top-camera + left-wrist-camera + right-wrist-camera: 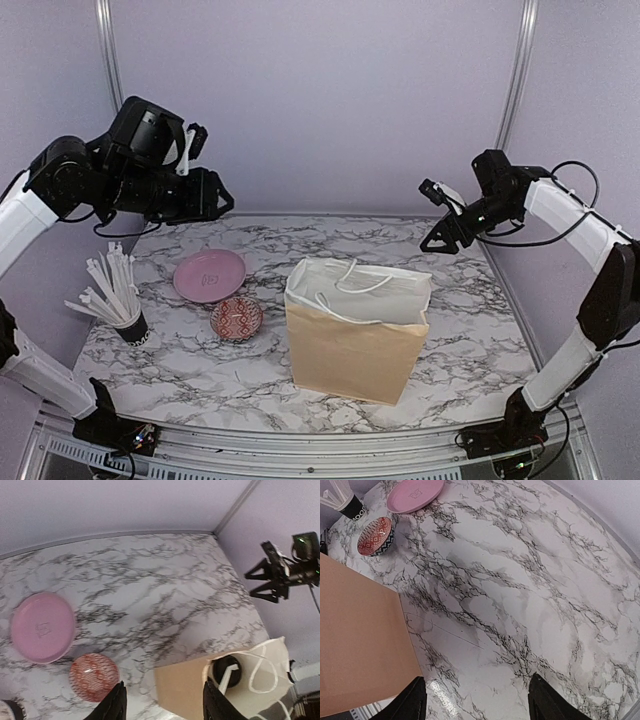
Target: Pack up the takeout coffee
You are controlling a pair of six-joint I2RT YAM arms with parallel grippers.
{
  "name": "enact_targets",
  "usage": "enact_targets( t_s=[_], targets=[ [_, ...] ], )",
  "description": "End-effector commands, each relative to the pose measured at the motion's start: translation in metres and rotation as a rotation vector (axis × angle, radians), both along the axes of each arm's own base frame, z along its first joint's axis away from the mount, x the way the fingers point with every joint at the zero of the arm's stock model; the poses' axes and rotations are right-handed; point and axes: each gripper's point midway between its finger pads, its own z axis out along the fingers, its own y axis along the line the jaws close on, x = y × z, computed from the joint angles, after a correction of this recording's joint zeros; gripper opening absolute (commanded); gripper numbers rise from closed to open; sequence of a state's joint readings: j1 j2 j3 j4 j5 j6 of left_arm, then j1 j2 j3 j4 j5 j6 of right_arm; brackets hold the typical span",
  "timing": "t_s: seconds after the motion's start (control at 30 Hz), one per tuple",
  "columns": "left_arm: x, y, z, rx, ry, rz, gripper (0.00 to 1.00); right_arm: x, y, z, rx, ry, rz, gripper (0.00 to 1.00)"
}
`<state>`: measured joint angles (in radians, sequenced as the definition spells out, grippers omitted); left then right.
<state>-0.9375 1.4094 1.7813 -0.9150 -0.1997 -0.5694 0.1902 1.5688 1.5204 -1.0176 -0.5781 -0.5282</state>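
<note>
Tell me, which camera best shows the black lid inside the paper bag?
The left wrist camera: it looks down into the bag and catches the round black lid. The top camera sees only the bag's pale lining, no lid; the right wrist camera only its brown side.

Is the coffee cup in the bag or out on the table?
In the bag. The left wrist view shows the coffee cup, black lid up, down inside the open top.
</note>
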Motion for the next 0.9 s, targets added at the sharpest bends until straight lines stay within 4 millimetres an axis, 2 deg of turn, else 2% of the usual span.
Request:
enact_targets(
  t_s=[0.0,0.07,0.13,0.23,0.37,0.43,0.5,0.73,0.87],
  targets=[
    [0.01,0.15,-0.039,0.389,-0.026,0.475,0.47,-0.005,0.002,0.006,0.023,-0.012,0.024,0.67],
    [0.005,0.185,-0.046,0.443,-0.032,0.584,0.43,-0.005,0.002,0.006,0.025,-0.012,0.027,0.67],
    [0.0,0.212,-0.053,0.495,-0.034,0.662,0.39,-0.006,0.003,0.005,0.027,-0.01,0.032,0.67],
    [-0.005,0.236,-0.069,0.567,-0.003,0.723,0.39,-0.006,0.004,0.003,0.035,-0.001,0.038,0.67],
    [-0.005,0.242,-0.094,0.628,0.078,0.723,0.44,-0.007,0.005,0.002,0.037,0.003,0.043,0.67],
    [-0.004,0.243,-0.1,0.656,0.094,0.722,0.49,-0.007,0.005,0.001,0.037,0.006,0.045,0.67],
    [-0.002,0.243,-0.103,0.674,0.099,0.72,0.51,-0.008,0.005,0.0,0.038,0.009,0.047,0.67],
    [0.011,0.242,-0.107,0.73,0.111,0.711,0.41,-0.01,0.005,-0.006,0.035,0.02,0.045,0.67],
    [0.02,0.245,-0.112,0.771,0.122,0.717,0.4,-0.01,0.004,-0.007,0.031,0.019,0.046,0.67]
  ],
)
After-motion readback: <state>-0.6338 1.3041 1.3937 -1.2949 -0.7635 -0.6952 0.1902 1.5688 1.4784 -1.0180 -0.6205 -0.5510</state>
